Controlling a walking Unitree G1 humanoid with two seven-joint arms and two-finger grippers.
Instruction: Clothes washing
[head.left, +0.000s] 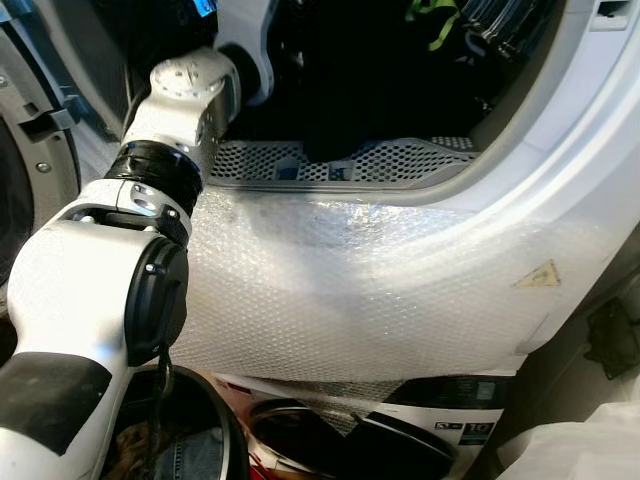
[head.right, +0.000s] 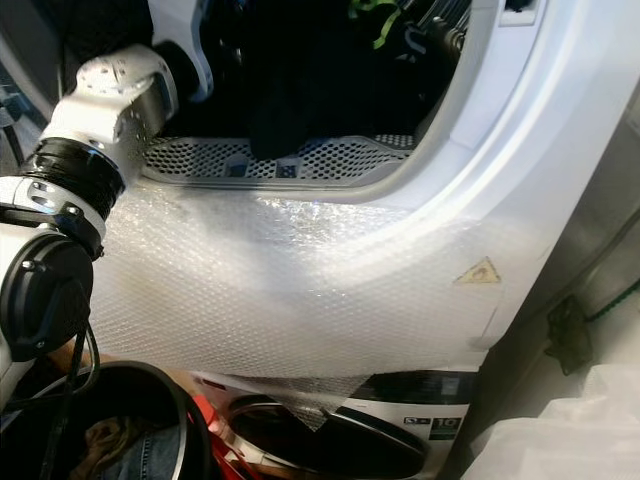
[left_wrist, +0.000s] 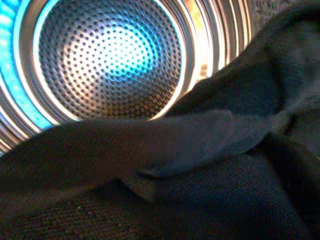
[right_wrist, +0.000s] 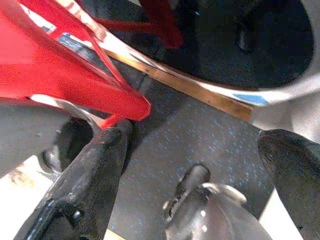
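Observation:
The washing machine's round opening (head.left: 520, 110) lies before me, its drum dark inside. My left arm (head.left: 185, 95) reaches up into it, and the left gripper is lost in the dark among the clothes. A dark garment (head.left: 330, 110) hangs over the perforated grey lip (head.left: 400, 160). In the left wrist view, dark cloth (left_wrist: 200, 175) lies close in front of the shiny perforated drum back (left_wrist: 110, 60), lit blue. My right gripper (right_wrist: 194, 137) hangs open over dark speckled floor, with nothing between its fingers.
Bubble wrap (head.left: 380, 290) covers the white front below the opening, with a yellow warning sticker (head.left: 540, 275). A black-rimmed basket (head.left: 225, 420) with jeans stands at the lower left. A red frame (right_wrist: 75, 75) lies close beside the right gripper. Something black and green (head.left: 435, 20) sits high in the drum.

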